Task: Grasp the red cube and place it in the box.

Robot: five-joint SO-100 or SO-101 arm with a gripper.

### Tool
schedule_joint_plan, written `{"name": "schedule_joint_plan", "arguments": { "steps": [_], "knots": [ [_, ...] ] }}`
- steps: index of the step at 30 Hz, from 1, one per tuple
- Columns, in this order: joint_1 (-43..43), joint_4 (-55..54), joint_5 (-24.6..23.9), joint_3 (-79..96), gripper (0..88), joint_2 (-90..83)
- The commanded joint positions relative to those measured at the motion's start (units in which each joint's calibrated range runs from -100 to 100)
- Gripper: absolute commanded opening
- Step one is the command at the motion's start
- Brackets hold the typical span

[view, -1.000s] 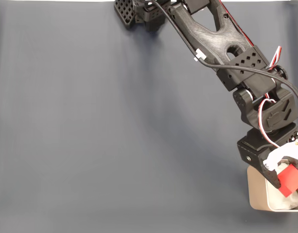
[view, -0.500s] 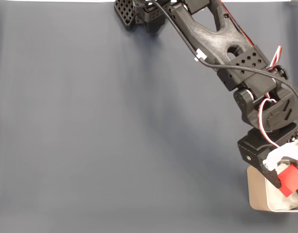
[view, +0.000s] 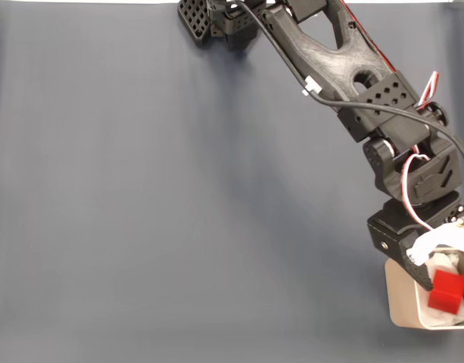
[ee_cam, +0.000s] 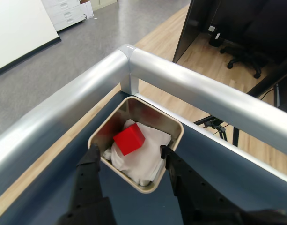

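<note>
So at this point your gripper (ee_cam: pixel 129 152) was sitting right over the box (ee_cam: pixel 173 127) with its two black fingers (ee_cam: pixel 91 161) spread apart, one on each side of the tin's near rim in the wrist view, and nothing between them. The red cube (ee_cam: pixel 129 139) was free of the fingers and lay on the white padding (ee_cam: pixel 145 157) inside the box, toward the left side of the tin as the wrist view showed it, tilted a bit on the crumpled cloth.

From the fixed view you got the same story: the red cube (view: pixel 447 290) was inside the beige box (view: pixel 400 296) at the bottom right corner of the picture, just under the white jaw piece of the gripper (view: pixel 442 261). The box ran off the right edge there, so you couldn't see its whole outline. The black arm (view: pixel 345 68) stretched diagonally from the top middle of the frame down to the box, across the dark blue table cover (view: pixel 163 212).

The wrist view also caught the silver metal rail (ee_cam: pixel 180 84) at the table's far edge, just past the tin, with wood flooring (ee_cam: pixel 213 61) and an office chair (ee_cam: pixel 244 58) beyond it.
</note>
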Motion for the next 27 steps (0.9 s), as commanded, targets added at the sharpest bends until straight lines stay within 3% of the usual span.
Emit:
{"name": "schedule_joint_plan", "arguments": {
  "steps": [1, 9, 27],
  "knots": [
    [-0.86, 0.03, 0.88, -2.62, 36.0, -0.80],
    [-1.00, -2.84, -0.54, -3.08, 44.6, -0.54],
    [-1.00, -4.97, -1.12, -2.62, 45.1, -0.71]
  ]
}}
